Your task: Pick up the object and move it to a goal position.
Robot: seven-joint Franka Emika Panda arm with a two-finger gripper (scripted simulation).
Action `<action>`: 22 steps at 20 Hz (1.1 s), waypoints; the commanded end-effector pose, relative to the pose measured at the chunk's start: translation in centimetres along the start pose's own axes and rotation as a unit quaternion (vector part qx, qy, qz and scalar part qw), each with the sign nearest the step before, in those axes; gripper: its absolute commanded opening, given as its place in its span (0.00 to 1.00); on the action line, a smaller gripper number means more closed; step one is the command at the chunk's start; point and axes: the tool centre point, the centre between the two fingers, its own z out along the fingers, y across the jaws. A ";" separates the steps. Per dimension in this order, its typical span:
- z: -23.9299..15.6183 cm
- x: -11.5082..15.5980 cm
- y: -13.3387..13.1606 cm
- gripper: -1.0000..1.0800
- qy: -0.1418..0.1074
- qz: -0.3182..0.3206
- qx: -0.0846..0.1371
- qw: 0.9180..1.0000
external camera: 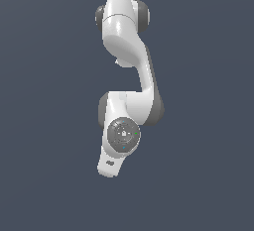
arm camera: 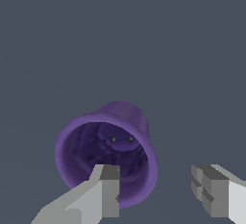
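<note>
In the wrist view the dark purple cup stands just below my gripper, its hollow top facing the camera. The gripper is open. One grey finger lies over the cup's opening, and the other finger is outside the cup, well apart from its wall. The cup's rim lies between the two fingers. In the exterior view the white arm is seen from above, and it hides the cup and the fingers.
A plain dark grey-blue floor surrounds the cup in the wrist view and surrounds the arm in the exterior view. No other objects, containers or edges show.
</note>
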 end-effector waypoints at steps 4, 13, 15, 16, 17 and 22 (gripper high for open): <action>1.5 0.0 -0.1 0.62 0.000 -0.001 0.001 1.000; 1.6 0.0 -0.1 0.00 0.000 -0.001 0.001 1.000; 1.6 0.0 -0.1 0.00 0.000 -0.001 0.001 1.000; 1.6 0.0 -0.1 0.00 0.000 -0.001 0.001 1.000; 1.5 0.0 -0.1 0.00 0.000 -0.001 0.000 1.000; 1.5 -0.1 -0.2 0.00 0.000 -0.001 0.000 1.000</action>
